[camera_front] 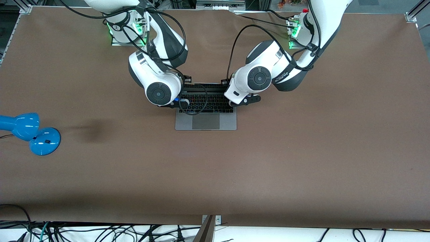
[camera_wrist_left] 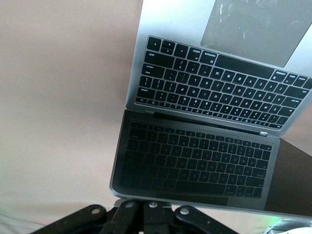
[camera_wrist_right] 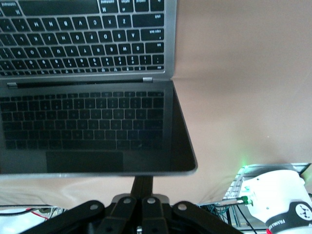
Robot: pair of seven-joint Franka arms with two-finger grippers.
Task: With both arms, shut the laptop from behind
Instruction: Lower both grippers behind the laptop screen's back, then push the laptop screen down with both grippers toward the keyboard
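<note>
Plainly, the laptop [camera_front: 205, 111] sat open near the middle of the brown table [camera_front: 302, 151], its base flat, its lid raised toward the robots' bases; both wrist views showed the dark screen [camera_wrist_left: 195, 161] mirroring the keys. The left gripper [camera_wrist_left: 148, 214] and the right gripper [camera_wrist_right: 144, 209] were each clenched with nothing between the fingers, one set against the lid's top edge toward each arm's end — contact itself was hard to confirm. The likely trouble: uneven pushing would twist the lid or swing the base round; a push aimed too low could shove the whole machine toward the front camera; fingers riding over the edge could get caught as the lid dropped. Room was generous — bare table lay on every side of the base, and the blue lamp [camera_front: 32, 132] stood well apart at the right arm's end.
</note>
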